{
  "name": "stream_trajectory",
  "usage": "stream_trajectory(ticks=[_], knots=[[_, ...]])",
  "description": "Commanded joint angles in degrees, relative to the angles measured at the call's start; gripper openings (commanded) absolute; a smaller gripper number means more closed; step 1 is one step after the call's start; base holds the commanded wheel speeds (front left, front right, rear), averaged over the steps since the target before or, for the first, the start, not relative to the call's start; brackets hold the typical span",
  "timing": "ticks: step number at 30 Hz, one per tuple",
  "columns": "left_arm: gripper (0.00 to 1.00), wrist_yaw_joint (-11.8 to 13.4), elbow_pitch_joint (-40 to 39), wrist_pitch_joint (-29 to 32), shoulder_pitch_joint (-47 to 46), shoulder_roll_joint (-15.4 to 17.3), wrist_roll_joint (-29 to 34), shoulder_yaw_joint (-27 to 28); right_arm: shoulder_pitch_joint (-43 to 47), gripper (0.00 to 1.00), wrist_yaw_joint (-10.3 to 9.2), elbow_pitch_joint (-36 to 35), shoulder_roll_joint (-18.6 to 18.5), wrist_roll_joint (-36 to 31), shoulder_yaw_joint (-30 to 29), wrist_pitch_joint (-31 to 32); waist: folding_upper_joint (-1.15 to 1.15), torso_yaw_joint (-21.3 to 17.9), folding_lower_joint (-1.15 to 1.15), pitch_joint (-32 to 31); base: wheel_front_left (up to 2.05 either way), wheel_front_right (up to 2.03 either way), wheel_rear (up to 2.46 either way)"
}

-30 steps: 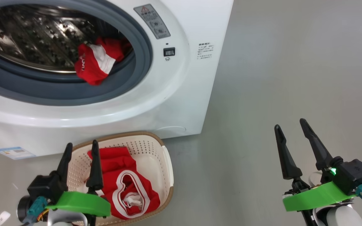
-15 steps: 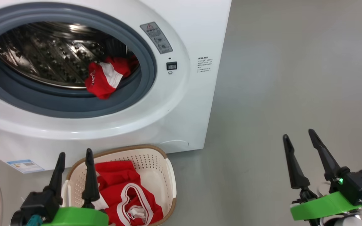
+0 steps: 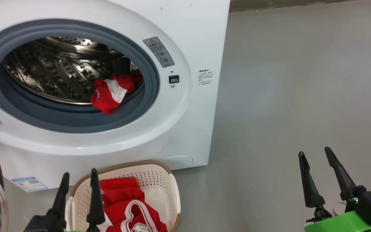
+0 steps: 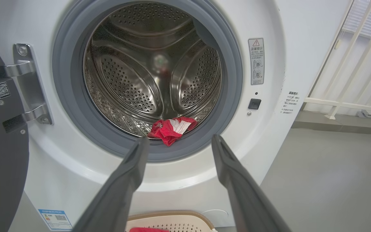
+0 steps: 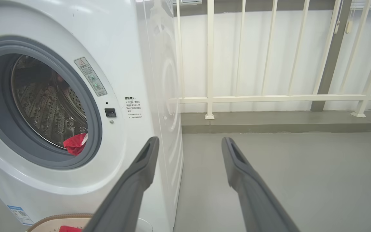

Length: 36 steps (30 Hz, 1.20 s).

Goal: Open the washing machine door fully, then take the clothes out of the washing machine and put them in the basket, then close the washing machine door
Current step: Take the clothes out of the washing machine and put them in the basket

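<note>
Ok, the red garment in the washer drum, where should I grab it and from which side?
I'd grip the bunched red-and-white fold of the red garment that spills out onto the grey rubber ring, low and right in the opening. Come straight in from the front; the open left gripper points that way.

1. The washing machine [image 3: 188, 129] has a white shell that is smooth and glossy, with soft reflections.
2. The ring [image 3: 76, 124] around its opening looks like grey rubber and is matt.
3. The drum [image 4: 130, 83] is bright perforated steel, very shiny.
4. The washing machine door [image 4: 2, 138] is glossy black with clear glass; its hinge [image 4: 32, 90] is bare polished metal.
5. The clothes [image 3: 108, 95] are soft red and white cloth, wrinkled and without shine.
6. The basket [image 3: 155, 180] is cream plastic with holes, and its rim has a brown woven look.
7. The fingers [image 3: 308, 190] of the right end effector [image 3: 314, 150] look like dark matt plastic.
8. The floor [image 3: 285, 96] is grey, smooth and matt.
</note>
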Motion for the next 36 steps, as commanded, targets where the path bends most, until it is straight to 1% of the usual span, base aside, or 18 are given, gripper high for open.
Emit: stream_trajectory(ticks=[1,17,30,36], knots=[[1.00,0.45,-1.88,0.13,-0.01,0.74,0.42,1.54,-0.06,1.00,0.28,-1.67,-0.75,-0.62,1.31,-0.36,0.00,-0.28,0.00,-0.71,0.00,0.00,0.00],[1.00,1.70,-2.76,1.29,2.74,0.56,-0.05,0.03,1.93,1.00,0.28,-1.46,-0.75,-1.14,1.65,-0.36,0.00,-0.93,0.00,-2.82,0.00,0.00,0.00],[1.00,2.19,-3.10,1.18,2.74,0.53,-0.33,-1.14,1.99,1.00,0.28,-1.83,-0.75,-1.42,1.59,-0.36,0.00,-0.80,0.00,-2.14,0.00,0.00,0.00],[1.00,2.00,-2.53,0.59,1.79,0.58,-0.91,-1.13,1.42,1.00,0.28,-2.06,-0.75,-1.18,1.93,-0.36,0.00,-0.81,0.00,-0.39,0.00,0.00,0.00]])
